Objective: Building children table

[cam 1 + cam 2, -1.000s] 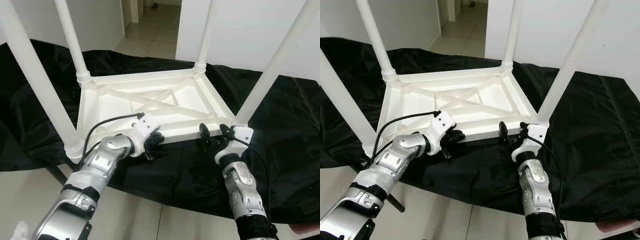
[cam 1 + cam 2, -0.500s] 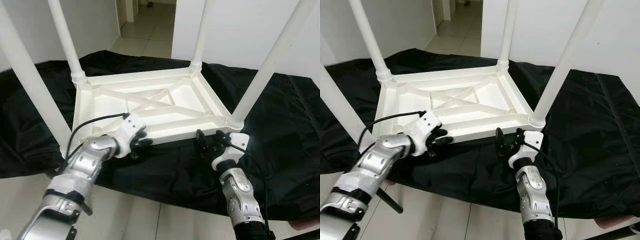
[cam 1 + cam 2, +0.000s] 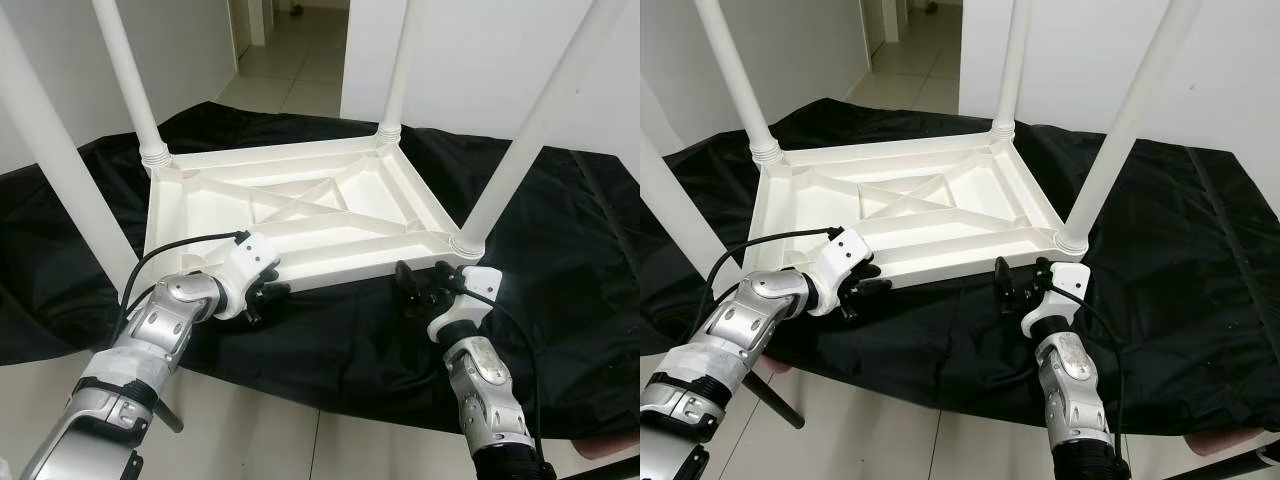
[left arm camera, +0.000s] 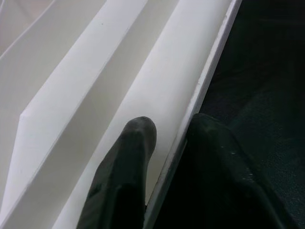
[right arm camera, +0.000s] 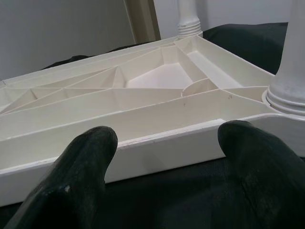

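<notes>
The white children's table [image 3: 330, 205] lies upside down on a black cloth [image 3: 560, 300], its ribbed underside facing up. Its legs stand upright at the corners, such as the far left leg [image 3: 130, 80] and the near right leg [image 3: 520, 130]. My left gripper [image 3: 262, 292] is partly open astride the near rim [image 4: 190, 114] towards the left corner, with one finger [image 4: 136, 143] inside the rim and the other outside. My right gripper [image 3: 422, 275] is open just in front of the near rim, beside the near right leg's base [image 5: 288, 90], touching nothing.
The black cloth hangs over the front edge of a low surface. Pale tiled floor [image 3: 890, 430] lies below it, with a dark rod [image 3: 775, 400] slanting down at the left. White walls and a doorway [image 3: 300, 40] stand behind the table.
The view has shifted slightly. My left gripper has slid a little to the left along the near rim. The right gripper has hardly moved relative to the table.
</notes>
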Controlling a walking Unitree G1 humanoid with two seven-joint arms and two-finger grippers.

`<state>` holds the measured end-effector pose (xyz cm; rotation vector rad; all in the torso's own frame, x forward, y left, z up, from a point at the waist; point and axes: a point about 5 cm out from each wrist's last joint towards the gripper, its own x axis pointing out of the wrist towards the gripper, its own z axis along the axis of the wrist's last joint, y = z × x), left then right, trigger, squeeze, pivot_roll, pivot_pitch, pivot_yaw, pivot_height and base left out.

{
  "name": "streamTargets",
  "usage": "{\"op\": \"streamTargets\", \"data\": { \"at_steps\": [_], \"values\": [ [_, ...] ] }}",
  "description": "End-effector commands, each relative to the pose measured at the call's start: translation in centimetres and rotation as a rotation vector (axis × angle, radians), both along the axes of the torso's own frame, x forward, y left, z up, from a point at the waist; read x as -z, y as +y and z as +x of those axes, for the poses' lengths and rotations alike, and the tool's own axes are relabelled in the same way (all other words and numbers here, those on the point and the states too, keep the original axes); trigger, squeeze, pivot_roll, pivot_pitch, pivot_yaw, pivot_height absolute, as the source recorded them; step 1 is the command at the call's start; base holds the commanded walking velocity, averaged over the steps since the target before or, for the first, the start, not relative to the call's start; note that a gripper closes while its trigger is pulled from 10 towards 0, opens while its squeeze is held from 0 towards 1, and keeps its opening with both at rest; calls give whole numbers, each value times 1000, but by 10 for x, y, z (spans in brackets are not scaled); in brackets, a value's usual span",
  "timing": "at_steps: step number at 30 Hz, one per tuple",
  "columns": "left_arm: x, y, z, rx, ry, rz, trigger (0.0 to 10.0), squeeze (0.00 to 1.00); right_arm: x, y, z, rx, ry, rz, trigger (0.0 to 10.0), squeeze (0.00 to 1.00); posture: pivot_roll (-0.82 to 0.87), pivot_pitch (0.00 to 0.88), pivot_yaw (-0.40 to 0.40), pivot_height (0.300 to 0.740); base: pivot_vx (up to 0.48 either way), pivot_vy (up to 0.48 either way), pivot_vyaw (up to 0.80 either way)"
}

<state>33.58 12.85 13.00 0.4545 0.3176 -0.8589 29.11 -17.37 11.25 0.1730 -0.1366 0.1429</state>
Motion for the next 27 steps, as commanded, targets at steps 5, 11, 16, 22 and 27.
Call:
{"op": "streamTargets", "data": {
  "at_steps": [5,11,16,22,27],
  "values": [
    [18,-5,-12,49,86,33,0,0,1,-1,1,-6,7,-9,10000,0,-21,0,-32,740,0,0,0],
    [16,-38,-19,142,72,-9,0,0,1,-2,1,-5,9,-14,10000,0,-23,0,-31,740,0,0,0],
    [12,-64,-23,200,46,-45,0,0,1,-2,1,-4,9,-16,10000,0,-27,0,-29,740,0,0,0],
    [7,-81,-24,222,6,-66,10000,0,2,-2,1,-1,11,-15,10000,0,-33,0,-24,740,0,0,0],
    [-4,-81,-26,238,-31,-160,10000,1000,3,-3,0,8,12,-16,10000,0,-34,0,-20,740,0,0,0]
  ]
}}
